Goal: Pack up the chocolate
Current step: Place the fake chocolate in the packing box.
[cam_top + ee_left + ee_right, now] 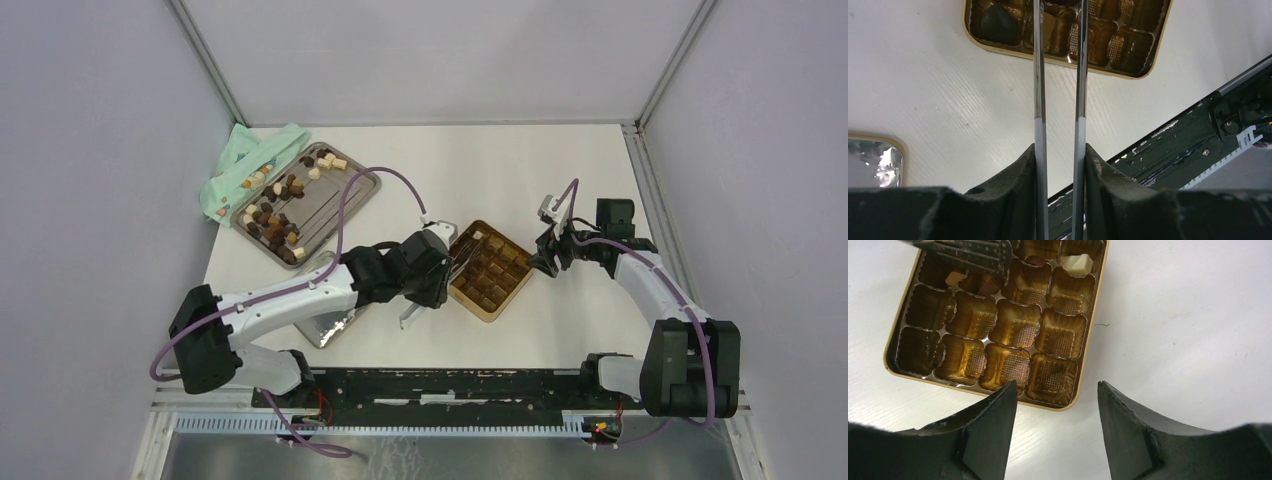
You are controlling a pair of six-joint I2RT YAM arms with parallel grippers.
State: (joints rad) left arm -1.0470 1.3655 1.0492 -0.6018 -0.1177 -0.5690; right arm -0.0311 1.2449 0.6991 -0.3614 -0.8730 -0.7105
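Note:
The gold square tin (487, 313) lies mid-table, most of its cups empty. My left gripper (438, 268) is shut on metal tongs (466, 256), whose two blades (1038, 75) reach over the tin's rim (1108, 74); their tips (973, 252) hang over cups on the tin's left side. A dark piece (998, 22) and a cream-white piece (1075, 262) sit in cups. Many chocolate pieces (275, 215) lie on the shiny tray (365, 190) at the back left. My right gripper (545, 262) is open and empty just off the tin's right corner (1057, 387).
A mint-green bag (240, 165) lies beside the tray at the back left. A second shiny tray (330, 330) lies under my left arm and also shows in the left wrist view (875, 160). The black rail (450, 385) runs along the near edge.

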